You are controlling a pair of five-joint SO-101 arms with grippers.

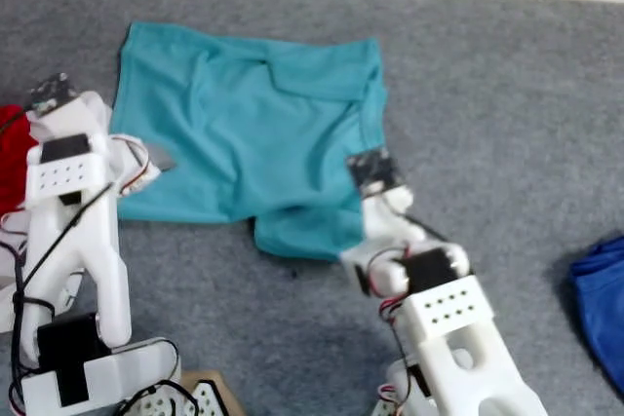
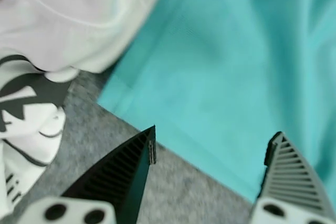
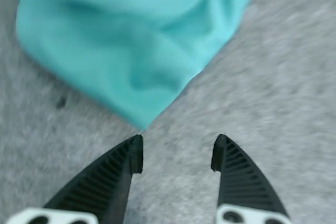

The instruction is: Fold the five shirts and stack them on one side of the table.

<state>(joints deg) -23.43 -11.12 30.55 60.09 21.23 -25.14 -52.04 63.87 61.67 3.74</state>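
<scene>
A teal shirt [image 1: 253, 133] lies spread and rumpled on the grey table [image 1: 507, 114], with a fold at its near right corner. My left gripper [image 1: 156, 158] hovers at the shirt's left edge, fingers open. In the left wrist view the gripper [image 2: 212, 148] straddles the teal hem [image 2: 210, 77], nothing between the fingers. My right gripper [image 1: 373, 174] sits at the shirt's near right corner. The right wrist view has that gripper [image 3: 177, 153] open over bare table, just short of the bunched teal corner [image 3: 142, 61].
A white shirt [image 2: 79, 19] and a red shirt [image 1: 10, 158] lie bunched at the table's left side, next to the left arm. A blue shirt [image 1: 600, 309] lies at the right edge. Open grey table stretches to the right of the teal shirt.
</scene>
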